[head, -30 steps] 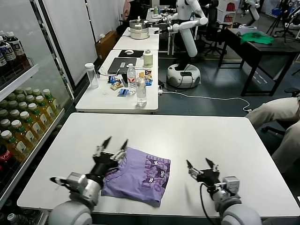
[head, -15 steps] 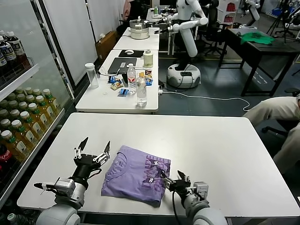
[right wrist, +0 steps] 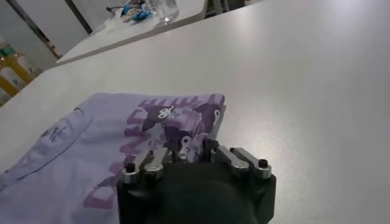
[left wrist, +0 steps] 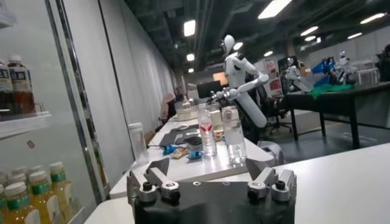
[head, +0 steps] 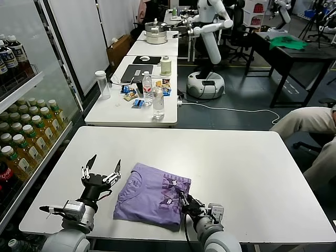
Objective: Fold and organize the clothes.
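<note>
White table (head: 236, 157): folded lavender T-shirt (head: 149, 194) lies near its front edge, right gripper (head: 183, 202) pinching the shirt's right edge, left gripper (head: 100, 170) spread in air just left of it. Beyond: second table (head: 113, 110) with water bottles (head: 157, 102), drinks shelving (head: 23, 142) left, white humanoid robot (head: 210, 26) behind.

- Two water bottles (head: 153, 94) are seen standing on a second bench (head: 113, 113).
- Bottled drinks (head: 23, 139) are shelved behind glass.
- A green cloth (head: 286, 42) is laid on a dark table (head: 299, 58).
</note>
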